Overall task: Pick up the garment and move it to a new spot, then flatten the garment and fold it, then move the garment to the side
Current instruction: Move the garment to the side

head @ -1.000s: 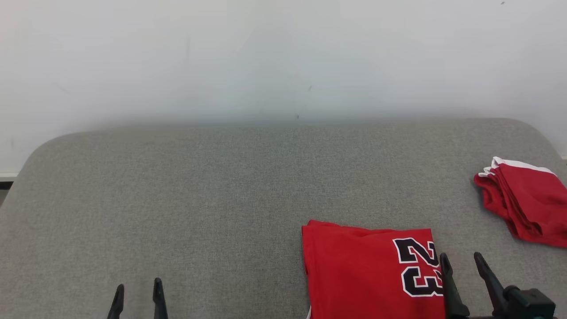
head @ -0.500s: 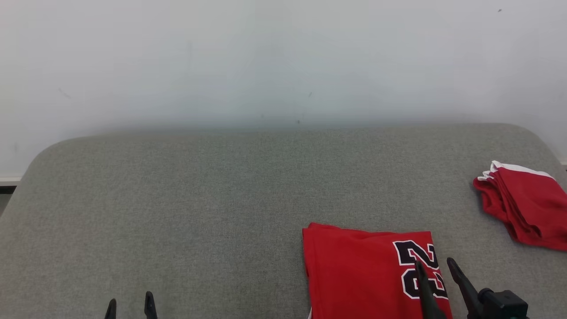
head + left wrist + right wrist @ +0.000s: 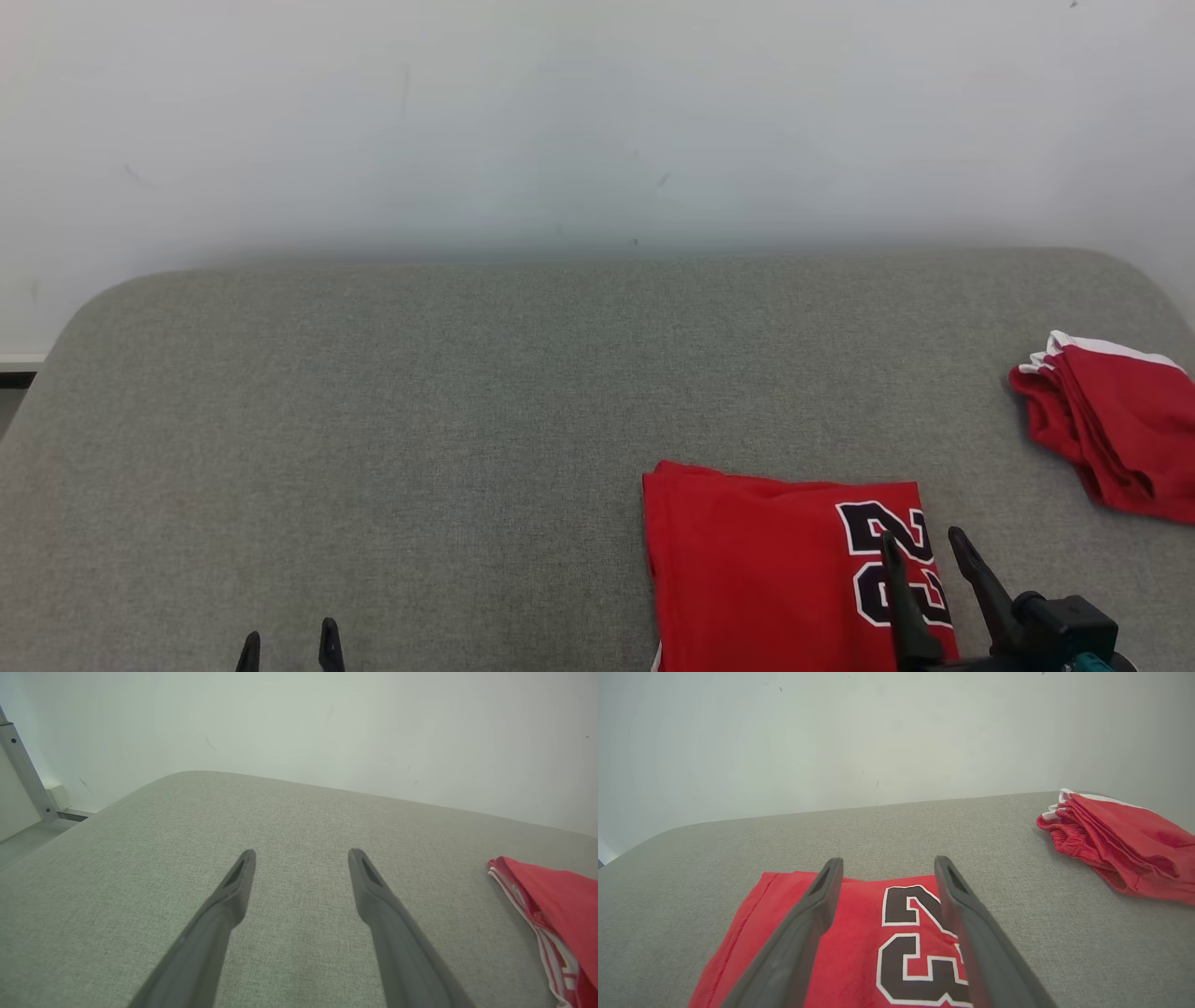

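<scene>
On grey fabric-covered surface [image 3: 373, 420], front right: folded red jersey with black-and-white number 23 [image 3: 766, 560]. Right gripper [image 3: 922, 539] held over number, fingers spread, nothing gripped; left gripper [image 3: 289, 635] likewise spread, empty. Cloth judged light, soft, possibly slippery; folded edge best pinched through all layers.

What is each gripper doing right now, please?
Left gripper: open, holding nothing.
Right gripper: open, holding nothing, poised over the folded red jersey.
</scene>
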Tool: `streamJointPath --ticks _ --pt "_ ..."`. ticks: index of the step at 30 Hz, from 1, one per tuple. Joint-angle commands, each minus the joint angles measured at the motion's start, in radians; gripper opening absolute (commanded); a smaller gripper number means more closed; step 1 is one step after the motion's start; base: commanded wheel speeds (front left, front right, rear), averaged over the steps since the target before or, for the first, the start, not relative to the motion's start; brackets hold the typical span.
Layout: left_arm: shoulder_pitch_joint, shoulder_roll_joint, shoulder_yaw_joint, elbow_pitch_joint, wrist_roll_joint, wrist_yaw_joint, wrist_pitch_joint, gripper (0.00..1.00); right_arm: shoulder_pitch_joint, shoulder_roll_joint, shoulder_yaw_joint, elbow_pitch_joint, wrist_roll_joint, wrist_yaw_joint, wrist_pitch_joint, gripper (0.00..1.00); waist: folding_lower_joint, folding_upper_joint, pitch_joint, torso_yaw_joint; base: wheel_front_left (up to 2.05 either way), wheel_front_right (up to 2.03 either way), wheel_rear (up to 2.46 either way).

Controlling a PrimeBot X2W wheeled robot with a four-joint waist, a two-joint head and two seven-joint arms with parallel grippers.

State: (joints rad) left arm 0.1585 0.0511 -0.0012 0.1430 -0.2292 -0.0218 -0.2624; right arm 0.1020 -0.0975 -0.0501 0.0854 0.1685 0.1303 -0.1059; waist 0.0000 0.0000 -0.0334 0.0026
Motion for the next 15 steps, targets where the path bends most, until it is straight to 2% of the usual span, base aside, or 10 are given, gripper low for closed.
streamJointPath --ticks 1,8,12,15 --pt "-0.001 -0.001 0.000 0.002 0.000 0.002 -0.003 1.00 -0.007 0.003 -0.001 -0.004 -0.006 0.001 0.002 1.00 0.0000 0.0000 0.003 0.000 0.00 0.00 0.00" --pt "0.000 -0.001 -0.004 0.002 -0.005 0.005 -0.003 1.00 -0.019 -0.014 -0.028 -0.017 -0.031 0.001 0.067 1.00 0.0000 0.0000 0.014 -0.003 0.00 0.00 0.00" --pt "-0.003 -0.001 -0.004 -0.007 -0.006 0.009 -0.003 1.00 -0.051 -0.033 -0.072 -0.040 -0.023 0.001 0.204 1.00 0.0000 0.0000 0.023 -0.007 0.00 0.00 0.00" --pt "-0.006 -0.001 -0.006 -0.011 -0.002 0.007 -0.003 1.00 -0.077 -0.056 -0.102 -0.048 -0.009 0.001 0.394 1.00 0.0000 0.0000 0.029 -0.009 0.00 0.00 0.00"
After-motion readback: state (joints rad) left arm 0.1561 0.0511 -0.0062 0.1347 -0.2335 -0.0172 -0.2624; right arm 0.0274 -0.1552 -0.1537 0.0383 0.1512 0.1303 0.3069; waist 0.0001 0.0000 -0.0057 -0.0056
